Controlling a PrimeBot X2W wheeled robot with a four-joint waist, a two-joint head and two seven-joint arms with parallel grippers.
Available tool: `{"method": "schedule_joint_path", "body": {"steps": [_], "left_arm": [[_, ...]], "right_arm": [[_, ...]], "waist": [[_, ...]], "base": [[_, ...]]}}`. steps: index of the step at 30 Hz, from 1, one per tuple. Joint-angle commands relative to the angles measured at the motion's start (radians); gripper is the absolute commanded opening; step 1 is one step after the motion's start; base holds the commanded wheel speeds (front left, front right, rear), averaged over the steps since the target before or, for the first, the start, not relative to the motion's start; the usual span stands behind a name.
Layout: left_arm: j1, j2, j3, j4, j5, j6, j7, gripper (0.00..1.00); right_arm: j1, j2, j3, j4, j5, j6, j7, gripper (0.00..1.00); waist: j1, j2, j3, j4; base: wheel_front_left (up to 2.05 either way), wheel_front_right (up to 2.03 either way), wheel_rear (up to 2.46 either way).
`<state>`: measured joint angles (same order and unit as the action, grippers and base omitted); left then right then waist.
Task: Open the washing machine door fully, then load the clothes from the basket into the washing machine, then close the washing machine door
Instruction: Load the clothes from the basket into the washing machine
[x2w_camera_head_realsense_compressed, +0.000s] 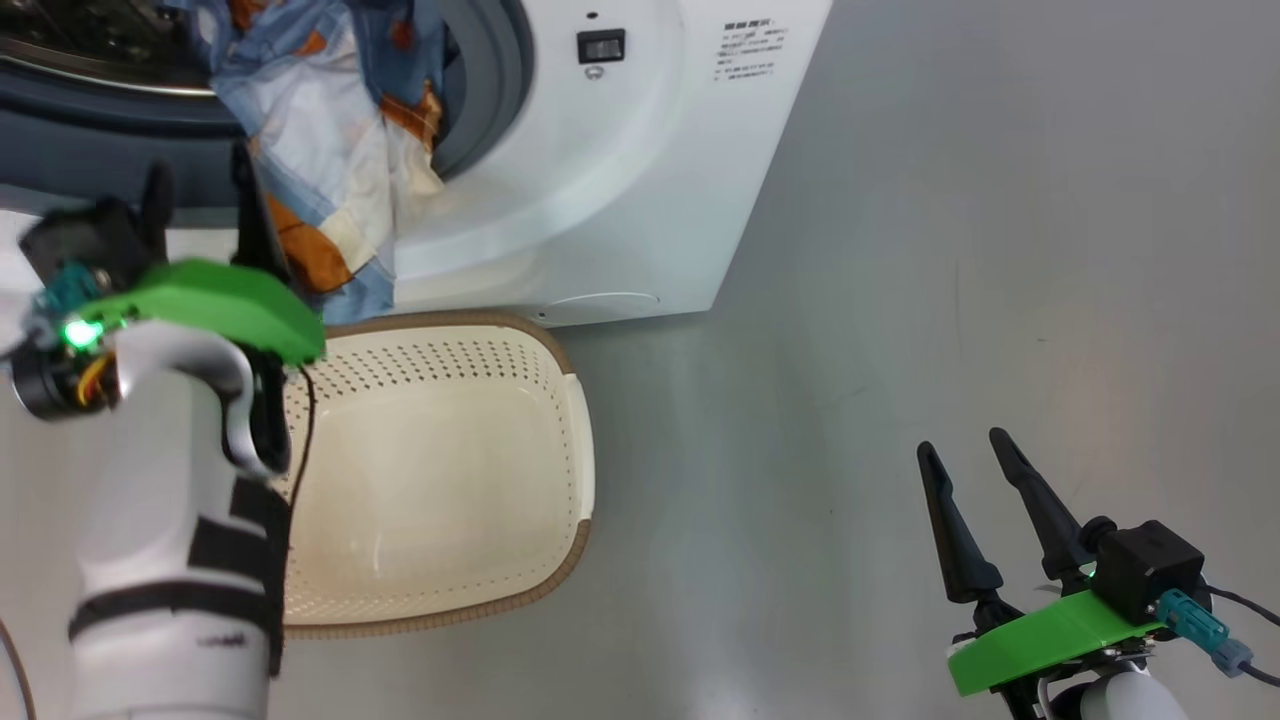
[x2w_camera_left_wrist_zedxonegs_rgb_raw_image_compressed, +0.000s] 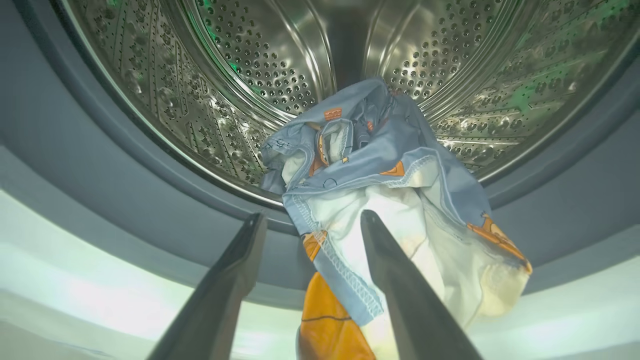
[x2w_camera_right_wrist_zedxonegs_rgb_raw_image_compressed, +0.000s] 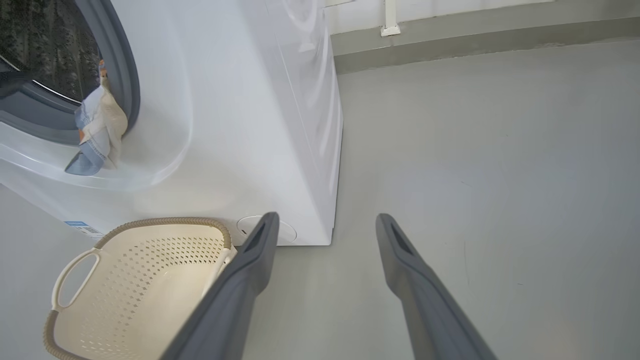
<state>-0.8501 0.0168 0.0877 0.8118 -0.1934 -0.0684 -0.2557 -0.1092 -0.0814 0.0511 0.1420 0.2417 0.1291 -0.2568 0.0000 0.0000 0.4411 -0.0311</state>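
**Clothes** (x2w_camera_head_realsense_compressed: 320, 130): blue printed fabric with orange patches and a pale cream lining, in one bunch. It lies across the lower lip of the washer (x2w_camera_head_realsense_compressed: 620, 150) opening. Its long axis runs from inside the drum (x2w_camera_left_wrist_zedxonegs_rgb_raw_image_compressed: 250, 60), out over the grey gasket (x2w_camera_left_wrist_zedxonegs_rgb_raw_image_compressed: 100, 165) and down the white front. The upper end rests on the drum's perforated steel. The lower end hangs loose, pointing down towards the basket (x2w_camera_head_realsense_compressed: 585, 480).

**Basket**: cream, perforated, brown rim. It stands on the floor (x2w_camera_head_realsense_compressed: 950, 250) just before the washer, with its far rim near the washer's foot. Its inner bottom shows. In the right wrist view one side handle faces away from the washer.

**Left pincer** (x2w_camera_head_realsense_compressed: 198, 168): released, fingers spread and aimed into the drum mouth. It sits above the basket's far-left corner. In its wrist view one finger crosses in front of the hanging cloth and the other stands beside it over the gasket. Whether either touches the cloth, I cannot tell.

**Right pincer** (x2w_camera_head_realsense_compressed: 962, 443): released, jaws wide with nothing between them. It is high over the floor, well apart from the basket and washer.

**Edges and room**: the gasket lip runs under the cloth, and the washer's right corner stands just beyond the basket. Grey floor runs wide to the right of both.
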Motion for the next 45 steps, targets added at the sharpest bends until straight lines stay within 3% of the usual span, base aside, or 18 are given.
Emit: {"method": "schedule_joint_path", "body": {"steps": [1, 9, 19, 45], "left_arm": [[0.03, 0.035, 0.013, -0.034, -0.01, -0.005, -0.006, 1.0], [0.208, 0.034, -0.053, -0.193, -0.065, -0.002, -0.006, 1.0], [0.47, 0.034, -0.093, -0.377, -0.074, 0.044, -0.006, 1.0], [0.787, 0.033, -0.072, -0.653, -0.12, -0.012, -0.006, 1.0]], "right_arm": [[-0.012, 0.001, 0.021, -0.018, 0.002, 0.002, -0.005, 1.0], [-0.009, 0.0, 0.024, -0.014, 0.003, 0.002, -0.005, 1.0], [0.008, -0.001, 0.012, -0.017, -0.001, 0.002, -0.005, 1.0], [0.034, -0.004, 0.012, -0.021, -0.007, 0.002, -0.005, 1.0]], "waist": [[0.0, 0.0, -0.005, 0.004], [0.0, 0.0, -0.027, 0.005], [0.0, 0.0, -0.045, 0.016], [0.0, 0.0, -0.11, 0.035]], "base": [[0.0, 0.0, 0.0], [0.0, 0.0, 0.0], [0.0, 0.0, 0.0], [0.0, 0.0, 0.0]]}}
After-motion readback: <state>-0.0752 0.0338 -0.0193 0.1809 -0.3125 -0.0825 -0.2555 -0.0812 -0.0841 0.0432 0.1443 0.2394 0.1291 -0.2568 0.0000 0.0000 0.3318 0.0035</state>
